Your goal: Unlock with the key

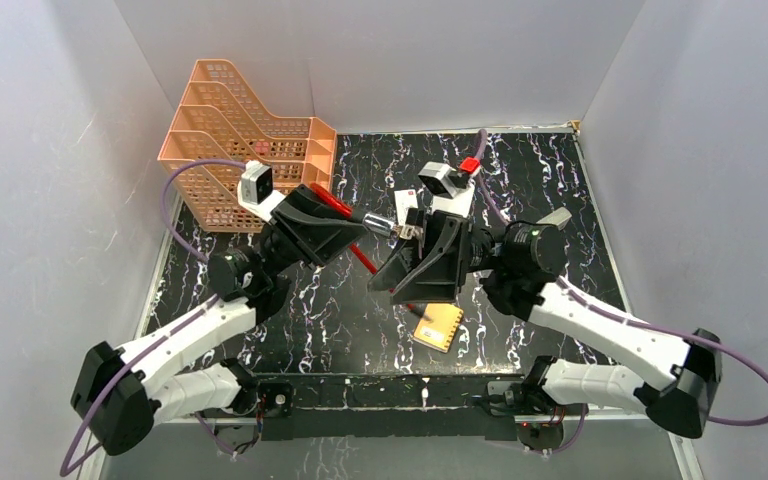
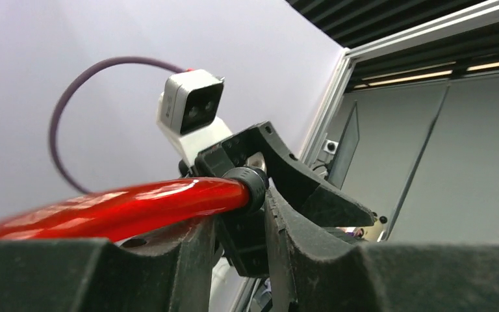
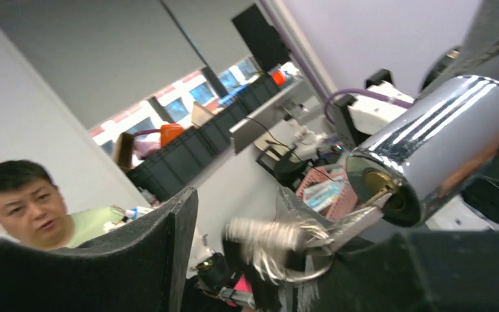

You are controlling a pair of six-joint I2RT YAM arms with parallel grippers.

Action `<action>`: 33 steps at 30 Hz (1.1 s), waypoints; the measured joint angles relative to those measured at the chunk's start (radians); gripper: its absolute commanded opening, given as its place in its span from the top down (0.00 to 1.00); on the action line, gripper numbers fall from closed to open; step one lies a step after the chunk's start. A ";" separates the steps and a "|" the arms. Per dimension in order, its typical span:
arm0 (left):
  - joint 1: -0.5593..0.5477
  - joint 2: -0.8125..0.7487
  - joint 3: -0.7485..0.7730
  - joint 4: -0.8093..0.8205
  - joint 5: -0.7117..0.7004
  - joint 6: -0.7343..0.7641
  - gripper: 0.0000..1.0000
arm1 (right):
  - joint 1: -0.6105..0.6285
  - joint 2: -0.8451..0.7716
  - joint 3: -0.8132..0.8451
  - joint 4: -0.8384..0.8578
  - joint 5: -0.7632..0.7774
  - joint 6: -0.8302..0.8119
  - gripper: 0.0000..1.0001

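Observation:
My left gripper (image 1: 358,222) (image 2: 242,224) is shut on the black collar end of a red cable lock (image 2: 123,208) (image 1: 332,203), held up above the table. The lock's chrome cylinder (image 3: 438,146) (image 1: 380,222) points toward my right gripper (image 1: 412,243) (image 3: 299,260). The small flat key (image 3: 357,220) sticks in the brass keyhole (image 3: 378,184), with a blurred key ring (image 3: 286,244) hanging from it. My right gripper's jaws stand open, wide apart around the key and ring; the left finger (image 3: 162,247) is well clear of the key.
An orange mesh file rack (image 1: 245,140) stands at the back left. A flat gold ridged object (image 1: 438,326) lies on the black marbled table (image 1: 550,170) near the front middle. White walls close in on both sides.

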 measured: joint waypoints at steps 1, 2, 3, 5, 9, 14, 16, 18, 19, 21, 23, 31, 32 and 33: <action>-0.002 -0.020 -0.011 -0.024 -0.005 0.014 1.00 | -0.003 -0.024 0.003 -0.064 0.002 -0.040 0.41; -0.003 -0.048 -0.024 -0.057 -0.010 0.028 1.00 | -0.003 -0.045 0.013 -0.146 0.002 -0.090 0.41; -0.003 -0.071 -0.036 -0.085 -0.011 0.040 1.00 | -0.003 -0.059 0.032 -0.229 0.004 -0.140 0.41; -0.002 -0.104 -0.056 -0.138 -0.008 0.071 1.00 | -0.002 -0.076 0.087 -0.378 0.017 -0.236 0.41; -0.002 -0.145 -0.073 -0.224 -0.019 0.111 1.00 | -0.002 -0.103 0.206 -0.635 0.053 -0.400 0.40; -0.001 -0.196 -0.091 -0.313 -0.053 0.150 1.00 | -0.002 -0.129 0.332 -0.929 0.122 -0.602 0.39; -0.001 -0.204 -0.091 -0.354 -0.062 0.166 1.00 | -0.002 -0.136 0.370 -1.030 0.163 -0.673 0.39; -0.001 -0.207 -0.091 -0.388 -0.066 0.177 1.00 | -0.002 -0.153 0.386 -1.126 0.214 -0.742 0.39; -0.001 -0.210 -0.091 -0.413 -0.068 0.186 1.00 | -0.002 -0.162 0.386 -1.167 0.238 -0.771 0.39; -0.001 -0.218 -0.091 -0.472 -0.072 0.205 1.00 | -0.002 -0.175 0.384 -1.233 0.283 -0.814 0.39; -0.001 -0.230 -0.091 -0.531 -0.081 0.224 1.00 | -0.002 -0.189 0.366 -1.280 0.331 -0.850 0.39; -0.001 -0.346 -0.025 -1.117 -0.267 0.343 0.58 | -0.002 -0.232 0.200 -1.420 0.595 -0.929 0.39; -0.001 -0.364 -0.014 -1.209 -0.301 0.350 0.51 | -0.002 -0.230 0.177 -1.432 0.628 -0.932 0.39; -0.001 -0.379 -0.009 -1.279 -0.328 0.353 0.45 | -0.002 -0.229 0.158 -1.440 0.653 -0.935 0.39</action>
